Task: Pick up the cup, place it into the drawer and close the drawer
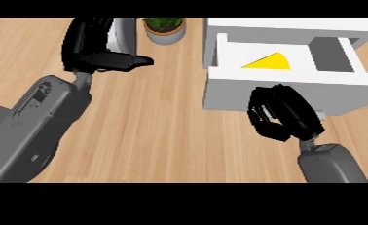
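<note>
The grey cup (123, 35) stands within the curled fingers of the left hand (93, 48), thumb across its front. Right of that hand, a potted plant (165, 28), then the open white drawer (287, 80) with a yellow wedge (269, 62). The right hand (282, 113), fingers curled and empty, hangs before the drawer's front.

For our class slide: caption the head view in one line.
Left hand grips grey cup; right hand hovers before open drawer.

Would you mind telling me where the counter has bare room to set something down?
The widest bare patch of counter lies between the two forearms, in front of the potted plant. It is crowded by the open drawer, where the right hand sits, and near the left hand.
</note>
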